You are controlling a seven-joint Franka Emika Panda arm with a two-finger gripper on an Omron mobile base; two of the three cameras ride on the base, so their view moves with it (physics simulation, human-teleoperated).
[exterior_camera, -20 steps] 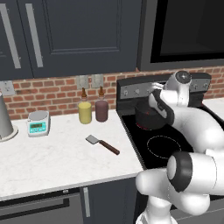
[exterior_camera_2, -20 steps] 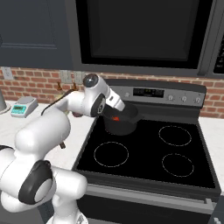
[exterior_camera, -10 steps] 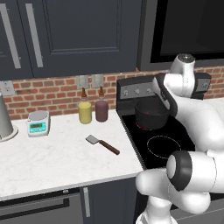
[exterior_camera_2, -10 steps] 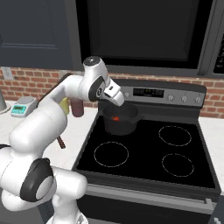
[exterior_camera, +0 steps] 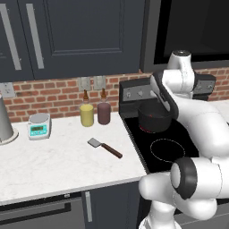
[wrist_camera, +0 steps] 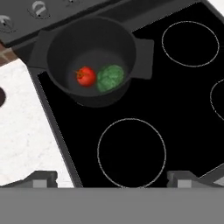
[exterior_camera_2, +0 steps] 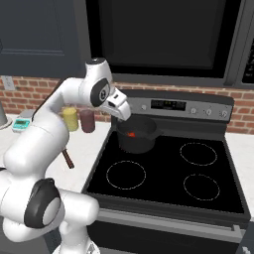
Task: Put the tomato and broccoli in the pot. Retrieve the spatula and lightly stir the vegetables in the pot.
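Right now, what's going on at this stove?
The white arm's claw hangs above the pot on the stove's rear left burner, holding nothing that the pictures show. The tomato and broccoli already lie side by side in the pot. The spatula lies untouched on the white counter, left of the stove, so fetching it and stirring are what's left.

Count, one each: round dark grey pot point(wrist_camera: 57, 52), small red tomato point(wrist_camera: 86, 76) and green bumpy broccoli floret point(wrist_camera: 110, 77), both sitting inside the pot ahead of the gripper. One grey-bladed, brown-handled spatula point(exterior_camera: 104, 147). Two cylindrical jars: one yellow point(exterior_camera: 86, 114), one maroon point(exterior_camera: 103, 112). One small white-and-teal scale point(exterior_camera: 38, 125). Three ringed burners point(exterior_camera_2: 126, 174) showing.
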